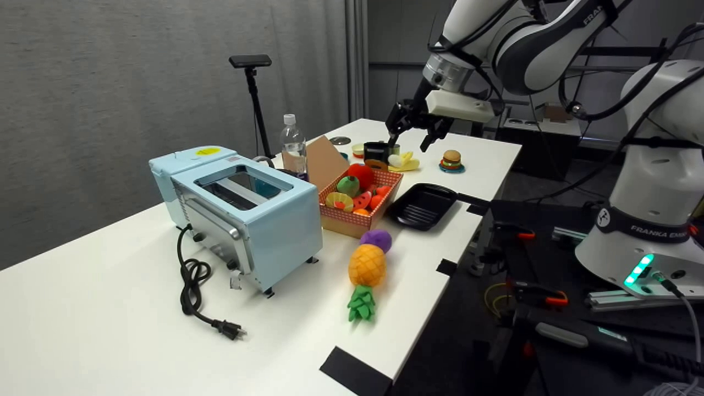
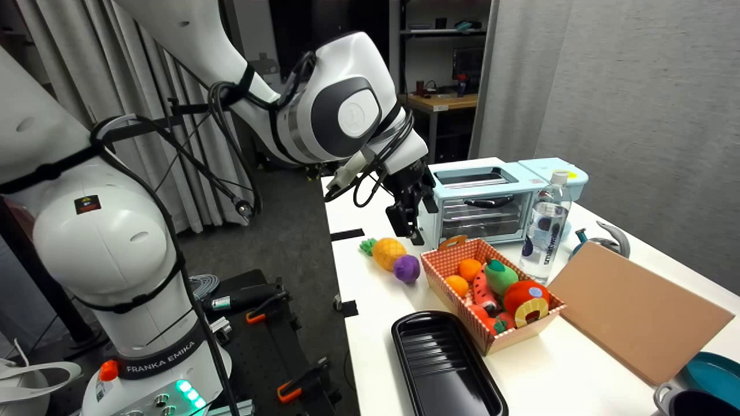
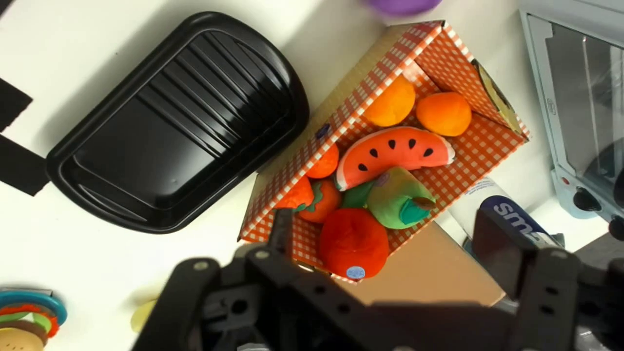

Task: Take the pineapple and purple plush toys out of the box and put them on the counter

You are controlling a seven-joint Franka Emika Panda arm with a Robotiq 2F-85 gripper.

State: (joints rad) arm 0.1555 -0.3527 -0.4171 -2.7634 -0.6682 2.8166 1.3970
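Carrying every other tabletop item, the white counter [image 1: 110,319] spreads on all sides of the gingham-rimmed box [image 1: 344,225], taken as reference for position. The robot arm [image 2: 352,110] reaches in above the level of the box. The pale-blue toaster oven [image 1: 286,236] stands near one end of the box; the black ribbed pan [image 2: 442,370] lies flat just beside one of the box's long walls. The gripper [image 3: 382,226] hangs higher than the box and apart from it, its fingers [image 3: 497,253] spread and holding nothing. The water bottle [image 2: 543,231] stands upright near the box's opposite long wall. Both task toys lie outside the box, on the counter: the orange pineapple [image 1: 367,267] on its side, leaves pointing away from the box, and the purple plush toy [image 1: 378,241] between pineapple and box, near a corner of the latter. Placement appears complete, and the step in hand is judged to be a clean departure. Done well, this calls for a straight upward lift clear of the box's rim before any sideways travel; a low sweep past that corner could roll the round purple toy. Should a correction be wanted, a light grip across the pineapple's body, not its leaves, seems surest.
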